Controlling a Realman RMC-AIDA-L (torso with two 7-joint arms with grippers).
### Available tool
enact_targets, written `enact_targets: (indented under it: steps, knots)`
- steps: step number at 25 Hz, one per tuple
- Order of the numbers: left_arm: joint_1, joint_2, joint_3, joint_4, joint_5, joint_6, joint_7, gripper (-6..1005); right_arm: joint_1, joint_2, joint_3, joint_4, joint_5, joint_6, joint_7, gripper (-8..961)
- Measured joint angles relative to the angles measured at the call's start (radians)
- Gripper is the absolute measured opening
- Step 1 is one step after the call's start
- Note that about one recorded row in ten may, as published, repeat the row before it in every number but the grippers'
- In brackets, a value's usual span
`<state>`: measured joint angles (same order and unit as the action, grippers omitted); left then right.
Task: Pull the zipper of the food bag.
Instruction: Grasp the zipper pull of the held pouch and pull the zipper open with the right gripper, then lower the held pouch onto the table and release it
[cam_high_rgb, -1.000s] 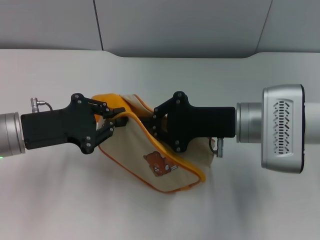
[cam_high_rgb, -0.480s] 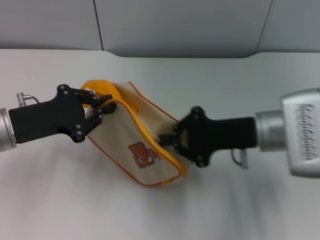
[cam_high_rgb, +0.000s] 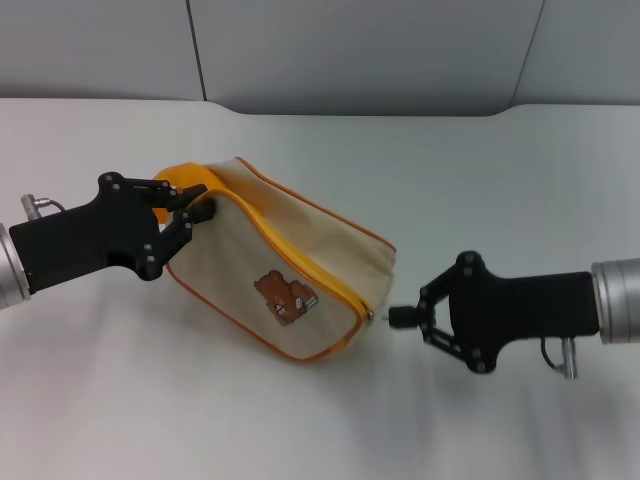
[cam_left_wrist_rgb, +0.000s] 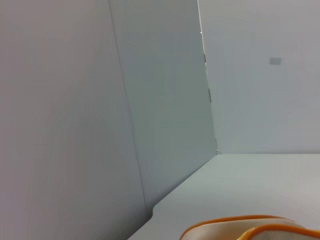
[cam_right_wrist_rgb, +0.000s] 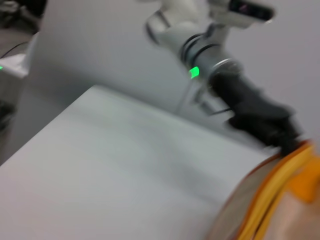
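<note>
The beige food bag (cam_high_rgb: 300, 262) with orange piping and a brown bear picture (cam_high_rgb: 282, 297) lies tilted on the white table. Its zipper (cam_high_rgb: 318, 272) curves along the front panel to a small silver pull tab (cam_high_rgb: 372, 316) at the bag's lower right corner. My left gripper (cam_high_rgb: 196, 212) is shut on the bag's upper left corner, by the orange strap handle (cam_high_rgb: 186, 179). My right gripper (cam_high_rgb: 398, 317) is shut, its tips at the pull tab just right of the bag. The bag's orange edge shows in the left wrist view (cam_left_wrist_rgb: 250, 229) and the right wrist view (cam_right_wrist_rgb: 272, 200).
The white table (cam_high_rgb: 450, 180) runs back to a grey wall panel (cam_high_rgb: 360, 50). The right wrist view shows the left arm (cam_right_wrist_rgb: 250, 107) beyond the bag.
My right gripper has moved right and down along the zip line, from the bag's top to its lower right corner. The bag has swung flatter and the left gripper has drawn slightly left.
</note>
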<state>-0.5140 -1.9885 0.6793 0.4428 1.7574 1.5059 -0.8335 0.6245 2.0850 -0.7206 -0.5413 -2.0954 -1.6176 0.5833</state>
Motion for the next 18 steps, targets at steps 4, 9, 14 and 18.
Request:
enact_targets:
  steps: [4, 9, 14, 18]
  knots:
    - [0.011, -0.005, -0.009, 0.000, -0.001, 0.001, -0.021, 104, -0.024, -0.005, 0.009, 0.012, 0.125, 0.004, 0.105, 0]
    - [0.049, -0.044, -0.081, -0.002, -0.001, -0.003, -0.059, 103, -0.025, -0.007, 0.068, 0.020, 0.142, 0.011, 0.217, 23]
    - [0.106, -0.081, -0.116, -0.032, 0.000, -0.012, -0.064, 103, -0.024, -0.030, 0.200, 0.105, 0.144, -0.032, 0.249, 131]
    - [0.127, -0.078, -0.112, -0.078, 0.005, -0.011, -0.082, 104, -0.029, -0.051, 0.249, 0.158, 0.144, -0.074, 0.250, 285]
